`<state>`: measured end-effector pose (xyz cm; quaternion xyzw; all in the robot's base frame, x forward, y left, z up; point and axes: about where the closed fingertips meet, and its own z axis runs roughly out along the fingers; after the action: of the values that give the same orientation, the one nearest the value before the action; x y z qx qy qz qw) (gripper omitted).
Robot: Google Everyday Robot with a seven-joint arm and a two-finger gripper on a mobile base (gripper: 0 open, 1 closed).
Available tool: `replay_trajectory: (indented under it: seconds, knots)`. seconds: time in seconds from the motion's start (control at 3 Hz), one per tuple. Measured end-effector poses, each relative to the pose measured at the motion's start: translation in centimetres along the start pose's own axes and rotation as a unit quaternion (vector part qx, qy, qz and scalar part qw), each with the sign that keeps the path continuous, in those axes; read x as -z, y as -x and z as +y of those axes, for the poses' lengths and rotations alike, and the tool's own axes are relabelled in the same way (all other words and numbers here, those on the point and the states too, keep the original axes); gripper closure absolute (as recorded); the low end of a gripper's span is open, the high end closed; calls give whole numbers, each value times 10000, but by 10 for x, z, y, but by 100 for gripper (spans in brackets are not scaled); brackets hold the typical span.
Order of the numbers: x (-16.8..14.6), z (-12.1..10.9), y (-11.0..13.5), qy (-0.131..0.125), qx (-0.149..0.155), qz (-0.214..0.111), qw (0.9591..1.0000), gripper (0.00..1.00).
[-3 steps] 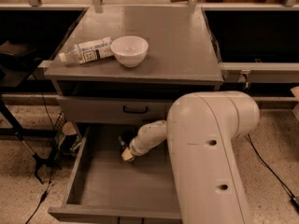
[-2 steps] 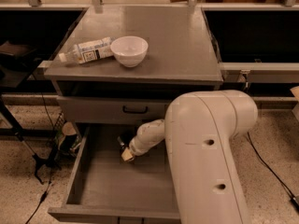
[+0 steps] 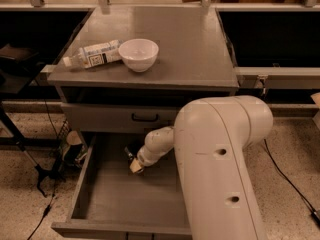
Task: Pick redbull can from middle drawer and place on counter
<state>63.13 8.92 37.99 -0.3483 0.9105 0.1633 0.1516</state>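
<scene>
One claw (image 3: 136, 165) sits low in the drawer (image 3: 100, 204), spread or pinching I cannot tell; the hidden can, likely light and slick, wants a mid-body hold.

One camera only; it sits high, in front of the cabinet, and looks steeply down and forward; the desk (image 3: 190, 49) fills the upper middle, with dark bays on either side; the open middle drawer (image 3: 120, 199) lies below it; the bulky white arm (image 3: 220, 174) crowds the lower right, very near the lens; the pincer (image 3: 135, 165) hangs in the drawer's back left.
</scene>
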Motion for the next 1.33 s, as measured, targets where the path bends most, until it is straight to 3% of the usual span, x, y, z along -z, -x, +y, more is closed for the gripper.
replay_trajectory:
  seconds: [0.33, 1.33]
  knots:
    - [9, -2, -12, -58, 17, 127, 9999, 100]
    - [94, -27, -70, -305, 93, 192, 9993, 100]
